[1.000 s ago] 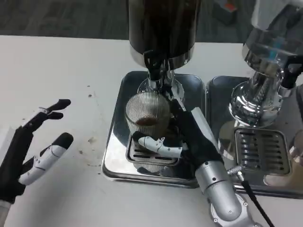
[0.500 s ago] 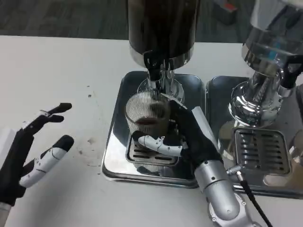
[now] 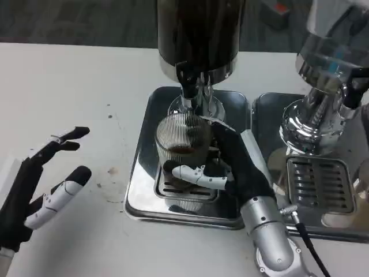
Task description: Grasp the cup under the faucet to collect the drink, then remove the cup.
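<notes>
Upright ribbed cup [image 3: 181, 140] with a little dark drink, directly below the faucet [image 3: 187, 86] on the drip tray [image 3: 144, 190], clasped from its right side by the right hand [image 3: 222, 164]; left hand [image 3: 43, 184] well apart on cup's left, fingers spread and holding nothing.

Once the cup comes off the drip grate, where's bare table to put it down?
Bare white table lies left of the tray, beyond the open left hand, and along the near edge between that hand and the right forearm. It is crowded around the cup, which the right hand grips under the faucet. The second dispenser's tray fills the right.
</notes>
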